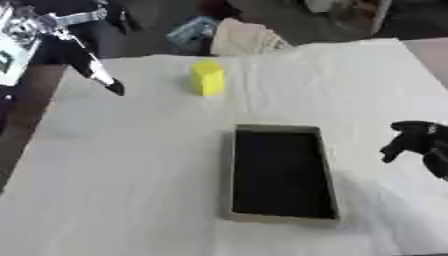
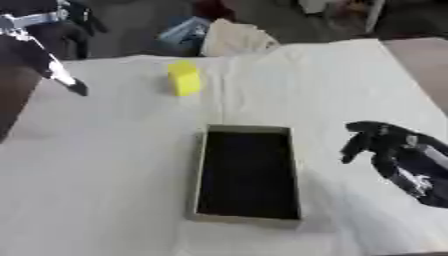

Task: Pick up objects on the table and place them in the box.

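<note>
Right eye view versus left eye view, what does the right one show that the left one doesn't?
Only the right eye view shows the right hand with its forearm, silver parts included, reaching in from the lower right. Only the left eye view shows a white panel with dark marks at the far left edge, while the right hand is cut off by the frame edge there. Both share the yellow block standing on the white table, the dark open box nearer the robot with nothing visible inside, and the left hand raised at the upper left.

Right hand (image 2: 385,147): black fingers and palm, with silver and white parts along the forearm.
Left hand (image 1: 92,70): black, slim dark tip, white band, silver joints higher up.
</note>
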Motion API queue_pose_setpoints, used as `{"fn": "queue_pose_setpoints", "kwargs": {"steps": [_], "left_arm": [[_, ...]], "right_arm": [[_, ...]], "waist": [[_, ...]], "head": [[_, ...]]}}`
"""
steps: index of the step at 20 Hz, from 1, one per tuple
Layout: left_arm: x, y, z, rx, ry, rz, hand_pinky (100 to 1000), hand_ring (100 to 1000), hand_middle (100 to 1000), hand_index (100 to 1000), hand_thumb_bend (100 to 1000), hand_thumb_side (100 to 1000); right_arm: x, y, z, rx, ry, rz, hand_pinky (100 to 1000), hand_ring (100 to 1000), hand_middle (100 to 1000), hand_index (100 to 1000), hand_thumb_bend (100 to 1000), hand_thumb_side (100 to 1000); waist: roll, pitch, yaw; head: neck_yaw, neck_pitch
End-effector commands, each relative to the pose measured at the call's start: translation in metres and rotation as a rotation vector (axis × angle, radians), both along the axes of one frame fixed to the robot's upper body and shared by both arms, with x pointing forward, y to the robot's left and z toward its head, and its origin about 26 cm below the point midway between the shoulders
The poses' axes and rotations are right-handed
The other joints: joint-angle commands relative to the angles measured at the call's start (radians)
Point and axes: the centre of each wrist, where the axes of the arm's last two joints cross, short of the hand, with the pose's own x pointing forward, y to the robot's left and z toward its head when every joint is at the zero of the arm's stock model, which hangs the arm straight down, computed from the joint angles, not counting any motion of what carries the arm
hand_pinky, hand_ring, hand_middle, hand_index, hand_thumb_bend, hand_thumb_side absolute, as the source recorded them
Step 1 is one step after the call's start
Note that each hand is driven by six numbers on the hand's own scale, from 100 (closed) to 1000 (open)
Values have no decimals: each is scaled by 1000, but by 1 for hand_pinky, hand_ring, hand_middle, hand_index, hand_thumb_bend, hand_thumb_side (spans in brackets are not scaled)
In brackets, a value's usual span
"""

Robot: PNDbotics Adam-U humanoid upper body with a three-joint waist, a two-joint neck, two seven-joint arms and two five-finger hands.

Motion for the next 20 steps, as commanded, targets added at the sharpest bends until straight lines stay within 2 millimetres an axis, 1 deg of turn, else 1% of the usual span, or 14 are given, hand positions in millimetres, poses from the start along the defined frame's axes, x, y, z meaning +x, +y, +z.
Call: {"fn": "queue_pose_setpoints", "kwargs": {"steps": [1,10,14,20], "left_arm": [[-1,-1,17,42,-26,-31,804,725,743,846,896,438],[6,-7,13,23,-23,-7,802,722,741,845,887,454],[11,-7,9,10,-22,24,800,720,740,844,885,473],[17,-10,9,-21,-47,80,797,718,742,844,888,493]], "right_arm": [[1,0,11,-80,-113,100,775,646,646,924,100,637],[1,1,13,-85,-118,108,775,646,646,924,100,641],[2,3,15,-87,-122,114,775,646,646,924,100,642],[4,6,19,-91,-134,126,775,646,646,924,100,643]], "waist": [[-2,-12,-3],[3,-5,-22],[8,0,-37],[18,14,-63]], "head": [[4,-1],[11,-6],[14,-11],[23,-22]]}}
